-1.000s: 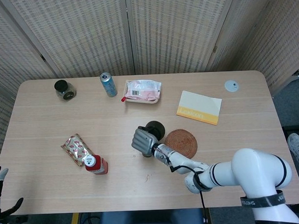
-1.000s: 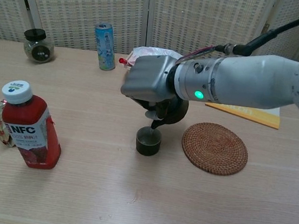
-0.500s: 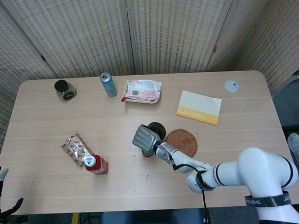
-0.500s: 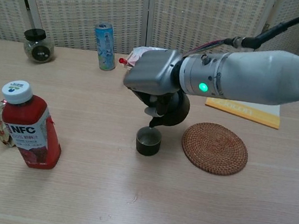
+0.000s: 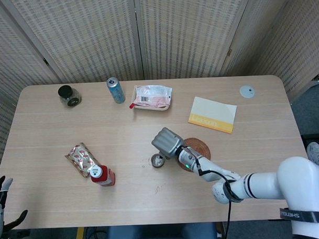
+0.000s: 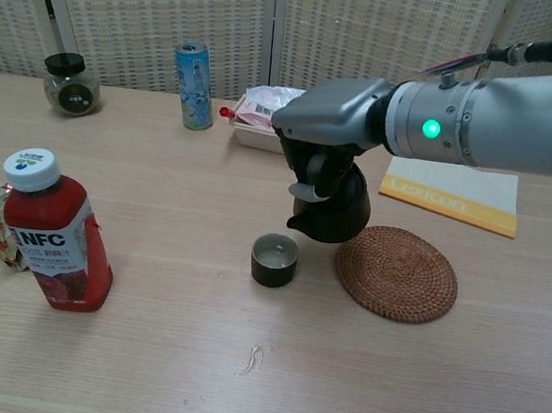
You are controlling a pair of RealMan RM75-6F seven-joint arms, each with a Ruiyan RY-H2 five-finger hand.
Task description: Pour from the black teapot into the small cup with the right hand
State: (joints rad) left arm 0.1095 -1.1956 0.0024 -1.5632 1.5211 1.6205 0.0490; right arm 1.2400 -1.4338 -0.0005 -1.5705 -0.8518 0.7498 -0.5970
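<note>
Teapot (image 6: 334, 210) (black, still tilted) hangs gripped from above in your right hand (image 6: 329, 122), its base at the far-left edge of the woven coaster (image 6: 397, 273). The small cup (image 6: 274, 259) stands on the table (image 6: 135, 371) just left of it, apart. Your left hand (image 5: 1, 201) shows at the frame corner with fingers spread.

The light wooden desk (image 5: 55, 123) carries a small cup (image 6: 273, 260) just below-left of the right hand (image 6: 330, 133) and a woven coaster (image 6: 397, 273) below-right of it. Beyond the hand lie a pink packet (image 5: 152, 97), a blue can (image 5: 115, 90) and a dark jar (image 5: 69, 95). Far left stand a red bottle (image 6: 56, 232) and foil packet (image 5: 81, 158); a yellow booklet (image 5: 212, 114) lies right.
</note>
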